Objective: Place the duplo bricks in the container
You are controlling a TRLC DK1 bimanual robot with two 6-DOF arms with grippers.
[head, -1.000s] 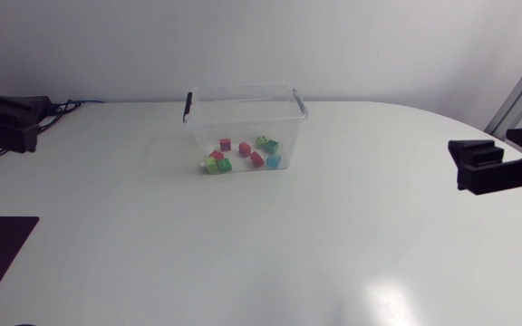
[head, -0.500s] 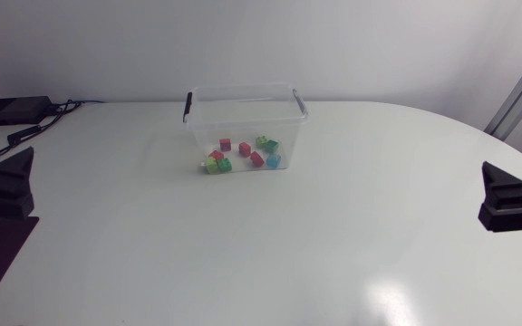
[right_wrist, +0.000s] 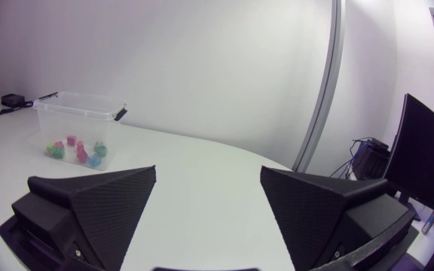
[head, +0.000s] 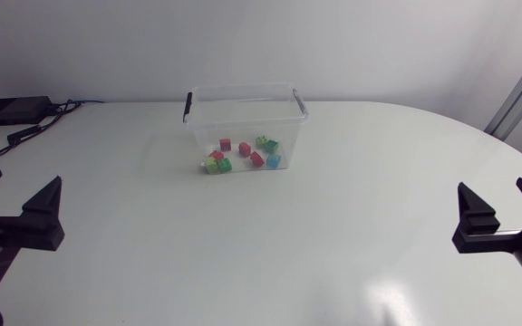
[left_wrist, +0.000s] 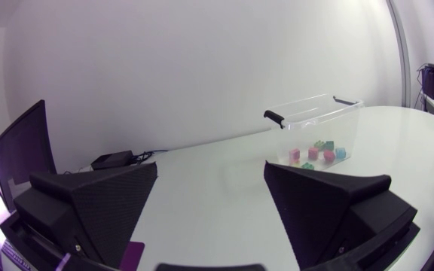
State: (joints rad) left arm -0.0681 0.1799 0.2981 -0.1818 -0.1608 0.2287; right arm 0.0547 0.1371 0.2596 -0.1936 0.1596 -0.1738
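Observation:
A clear plastic container (head: 243, 90) with black handle clips stands at the table's back middle. Several small duplo bricks (head: 244, 149) in red, green and blue lie on its floor. My left gripper (head: 12, 204) hangs open at the table's left edge, far from the container, with nothing between its fingers. At the right edge my right gripper (head: 506, 215) is open and empty too. In the left wrist view the container (left_wrist: 311, 106) and bricks (left_wrist: 319, 150) lie well ahead of the open gripper (left_wrist: 211, 205). The right wrist view shows the container (right_wrist: 77, 106) far ahead of its own open gripper (right_wrist: 208, 203).
A black box (head: 12, 110) with cables sits at the table's back left corner. Bare white tabletop (head: 270, 244) stretches between both grippers and the container.
Both arms have come down and turned a little, so both fingers of each gripper now show. Container and bricks have not moved.

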